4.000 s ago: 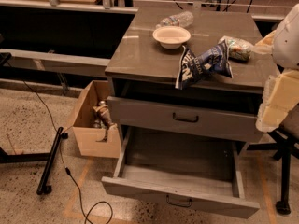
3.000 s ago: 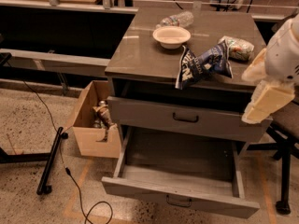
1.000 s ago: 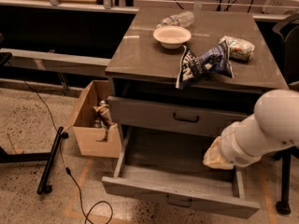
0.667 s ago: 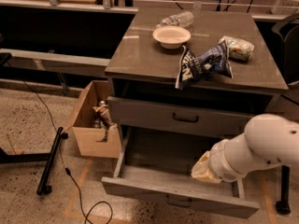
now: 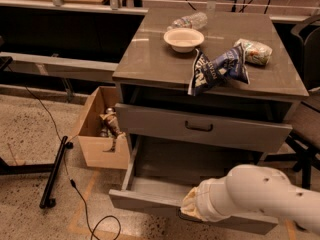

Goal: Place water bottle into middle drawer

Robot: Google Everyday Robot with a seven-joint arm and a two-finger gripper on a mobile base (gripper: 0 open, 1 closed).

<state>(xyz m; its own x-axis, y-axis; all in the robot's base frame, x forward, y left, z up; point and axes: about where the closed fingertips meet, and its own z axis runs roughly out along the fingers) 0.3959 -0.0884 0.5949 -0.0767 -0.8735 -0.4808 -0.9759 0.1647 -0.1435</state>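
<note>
The water bottle (image 5: 190,21) is clear and crinkled and lies on its side at the back of the cabinet top, just behind the white bowl (image 5: 183,38). The middle drawer (image 5: 145,202) is pulled out wide, under the top drawer front (image 5: 200,129) with its black bar handle. The part of its inside that I can see holds nothing. My gripper (image 5: 191,210) is at the end of the white arm that comes in from the lower right. It sits low at the front edge of the middle drawer, far below the bottle, and covers the spot where the drawer's handle would be.
A dark blue chip bag (image 5: 217,69) and a pale snack packet (image 5: 254,51) lie on the cabinet top. An open cardboard box (image 5: 102,136) stands against the cabinet's left side. A black stand leg (image 5: 52,171) and a cable (image 5: 82,209) lie on the floor to the left.
My arm has swung down from beside the cabinet top on the right to the front of the open drawer, moving left. The bottle, bowl and bags have not moved.
</note>
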